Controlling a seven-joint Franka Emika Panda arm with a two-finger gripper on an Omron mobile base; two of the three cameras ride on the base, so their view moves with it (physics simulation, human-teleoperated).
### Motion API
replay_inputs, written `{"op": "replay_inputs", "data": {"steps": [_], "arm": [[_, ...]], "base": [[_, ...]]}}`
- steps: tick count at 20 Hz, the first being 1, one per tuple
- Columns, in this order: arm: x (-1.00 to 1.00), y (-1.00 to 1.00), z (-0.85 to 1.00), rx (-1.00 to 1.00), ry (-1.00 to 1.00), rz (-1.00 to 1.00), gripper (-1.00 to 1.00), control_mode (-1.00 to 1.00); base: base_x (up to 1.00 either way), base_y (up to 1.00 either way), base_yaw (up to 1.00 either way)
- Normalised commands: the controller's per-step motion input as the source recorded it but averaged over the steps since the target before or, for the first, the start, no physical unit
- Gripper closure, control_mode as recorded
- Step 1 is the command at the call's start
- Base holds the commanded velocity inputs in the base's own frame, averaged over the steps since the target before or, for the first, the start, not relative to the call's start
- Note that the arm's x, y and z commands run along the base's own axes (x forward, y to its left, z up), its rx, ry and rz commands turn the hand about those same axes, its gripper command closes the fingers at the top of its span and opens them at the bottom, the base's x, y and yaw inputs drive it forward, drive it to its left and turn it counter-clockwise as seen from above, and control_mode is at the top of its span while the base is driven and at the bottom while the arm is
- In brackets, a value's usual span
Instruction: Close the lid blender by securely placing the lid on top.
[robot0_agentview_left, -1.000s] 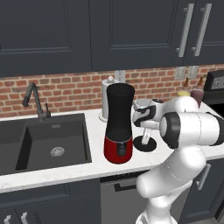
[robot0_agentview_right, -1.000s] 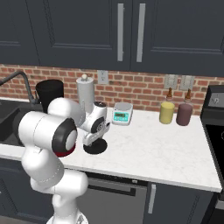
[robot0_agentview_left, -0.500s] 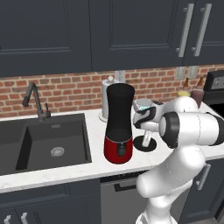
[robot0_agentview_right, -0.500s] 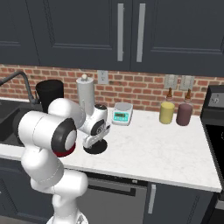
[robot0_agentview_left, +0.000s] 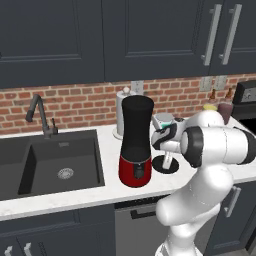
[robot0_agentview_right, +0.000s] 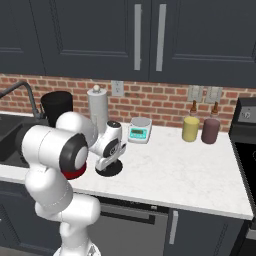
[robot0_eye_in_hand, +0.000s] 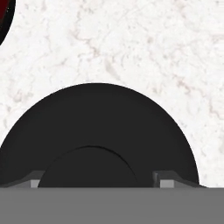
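— Reaching for the lid, by my judgement: in the left base view it lies flat on the white counter, at about 3 o'clock from the blender and just beside its red base. The blender's black jar stands open-topped, nothing on it.

— And the arm?

— It rises from the lower right, elbow bulging toward 3 o'clock, the wrist folded back and pointing straight down, so the tool sits right over the lid. I can't make out the finger gap from here.

— The right base view?

— Same story from the other side. The lid is a dark disc on the counter, the tool planted on top of it, the hand tilted slightly. A paper-towel roll and a teal-topped scale stand behind, toward 12 o'clock, well apart from the work.

— Hand view?

— The lid spreads across the lower half, its raised centre knob at 6 o'clock. Two grey fingertips peek up on either side of that knob — spread, with the knob between them, not visibly pressing it. So the tool looks open and holds nothing yet.

— Next move?

— Pinch the knob, lift straight up, carry toward the jar and set it down square.
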Motion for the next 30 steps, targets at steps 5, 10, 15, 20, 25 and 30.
{"op": "replay_inputs", "data": {"steps": [5, 10, 15, 20, 25, 30], "arm": [[0.0, 0.0, -0.31, 0.0, 0.0, 0.0, 1.0, -1.0], [-0.02, 0.0, 0.0, 0.0, 0.0, 0.0, 1.0, -1.0], [-0.35, 0.0, 0.63, 0.0, -0.02, 0.0, 1.0, -1.0], [-0.42, 0.0, 1.0, 0.0, -0.06, -0.01, 1.0, -1.0], [-0.33, 0.08, 1.0, 0.0, -0.1, 0.0, 1.0, -1.0], [-0.25, 0.07, 1.0, 0.0, -0.07, 0.0, 1.0, -1.0]], "base": [[0.0, 0.0, 0.0], [0.0, 0.0, 0.0], [0.0, 0.0, 0.0], [0.0, 0.0, 0.0], [0.0, 0.0, 0.0], [0.0, 0.0, 0.0]]}}
